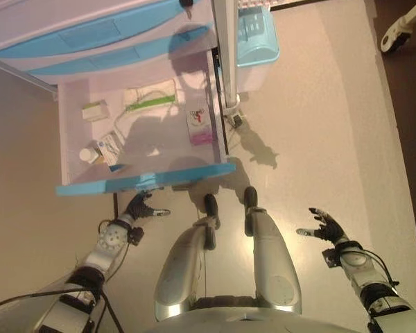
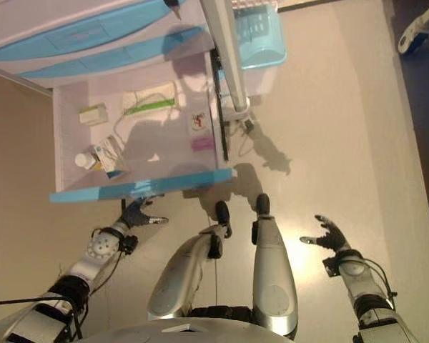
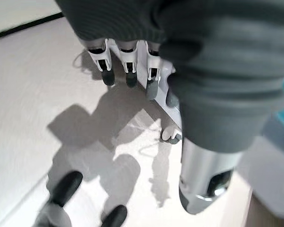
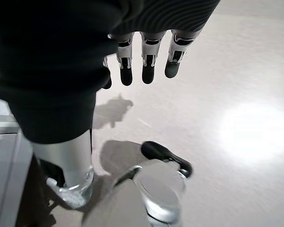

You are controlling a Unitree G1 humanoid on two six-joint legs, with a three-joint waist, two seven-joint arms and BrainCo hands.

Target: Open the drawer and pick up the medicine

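- Right hand (image 1: 326, 227) hung at 4 o'clock over the bare floor (image 1: 319, 111), fingers relaxed and released, grasping nothing.
- Left hand (image 1: 140, 206) sat at 7 o'clock just below the blue drawer front (image 1: 145, 179), fingers loose, holding nothing.
- Drawer (image 1: 73, 132) stood pulled open at 11 o'clock.
- Medicine boxes (image 1: 109, 148) and a white bottle (image 1: 88, 155) lay in its near left corner; a pink box (image 1: 199, 125) lay at its right side.
- A blue bin (image 1: 256, 38) stood at 1 o'clock.
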